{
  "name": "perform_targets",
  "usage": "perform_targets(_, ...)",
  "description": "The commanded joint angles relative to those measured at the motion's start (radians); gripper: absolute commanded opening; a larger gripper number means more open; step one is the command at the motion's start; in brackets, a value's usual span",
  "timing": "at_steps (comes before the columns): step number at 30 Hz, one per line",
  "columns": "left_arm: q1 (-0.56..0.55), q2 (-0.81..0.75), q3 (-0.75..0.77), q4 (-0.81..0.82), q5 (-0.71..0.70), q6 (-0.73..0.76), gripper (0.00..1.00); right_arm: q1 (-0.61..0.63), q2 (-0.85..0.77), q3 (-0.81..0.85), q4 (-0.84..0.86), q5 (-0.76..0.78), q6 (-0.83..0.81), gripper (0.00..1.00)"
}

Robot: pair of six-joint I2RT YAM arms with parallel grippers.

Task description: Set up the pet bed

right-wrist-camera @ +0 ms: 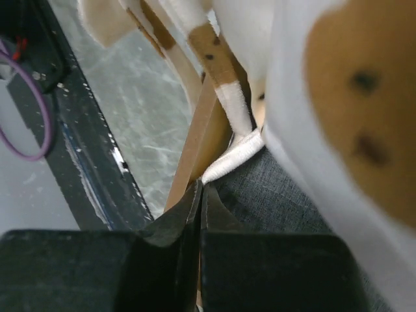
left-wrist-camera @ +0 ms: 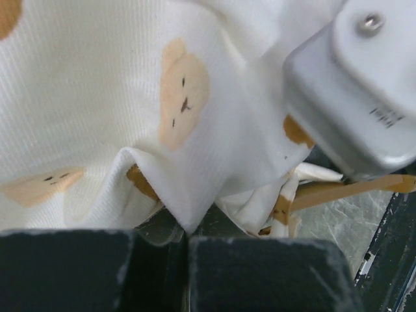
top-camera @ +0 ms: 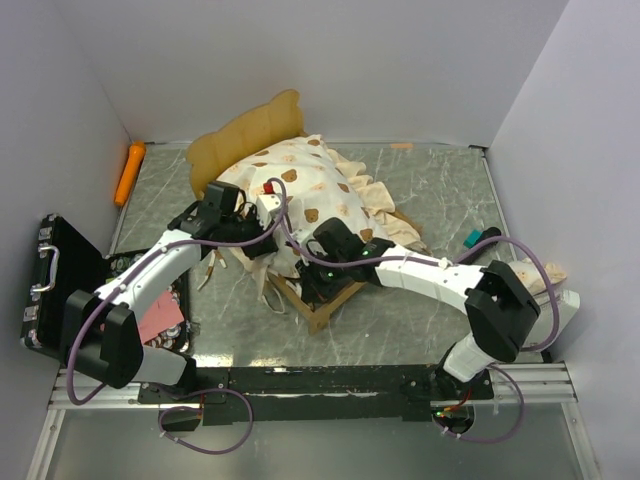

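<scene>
The mattress (top-camera: 310,190) was cream with tan bear faces, the headboard (top-camera: 250,130) pale tan wood, the table (top-camera: 440,180) grey and marbled, the case (top-camera: 75,270) black.

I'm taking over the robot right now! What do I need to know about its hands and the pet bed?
Left hand: shut, pinching a fold of the bear-print mattress.
Right hand: shut beside the wooden frame and grey base. I cannot tell if it grips the white ruffle.
Things: the pet bed sits between the arms, headboard toward the back wall. The mattress is draped and bunched over the frame.
Done: mattress is on the bed.
Left: lay it flat inside the frame and add the pillow, which I cannot clearly see.
</scene>
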Motion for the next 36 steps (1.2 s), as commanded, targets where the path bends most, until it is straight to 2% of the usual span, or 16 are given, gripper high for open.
perform_targets(1,0.007,-0.004,-0.010,0.069,0.052,-0.001,0.01,0.005,0.078,0.062,0.042,-0.076,-0.017,0.00)
perform_targets(8,0.022,0.027,-0.018,0.064,0.056,0.023,0.01,-0.026,0.221,0.026,0.165,-0.210,-0.098,0.00)
perform_targets(11,0.039,0.030,-0.010,0.057,0.034,0.040,0.01,-0.041,0.313,0.042,0.140,-0.208,-0.113,0.00)
perform_targets(15,0.056,0.030,-0.004,0.061,0.020,0.042,0.01,-0.054,0.391,0.045,0.133,-0.173,-0.123,0.00)
perform_targets(20,0.061,0.059,0.005,0.078,-0.003,0.036,0.04,-0.057,0.505,0.112,0.013,-0.060,-0.134,0.00)
perform_targets(22,0.061,0.068,0.021,0.071,-0.007,0.032,0.14,-0.064,0.523,0.097,0.033,-0.055,-0.123,0.00)
perform_targets(26,0.061,0.045,0.027,0.055,-0.006,0.036,0.44,-0.080,0.543,0.086,0.068,-0.079,-0.093,0.00)
perform_targets(27,0.061,0.034,0.028,0.046,-0.006,0.037,0.54,-0.084,0.543,0.085,0.083,-0.096,-0.082,0.00)
perform_targets(30,0.062,0.001,0.042,0.016,-0.023,0.042,0.72,-0.092,0.538,0.089,0.116,-0.107,-0.028,0.00)
perform_targets(36,0.061,-0.108,0.054,-0.041,-0.033,0.054,0.93,-0.113,0.587,0.181,0.105,-0.139,0.047,0.00)
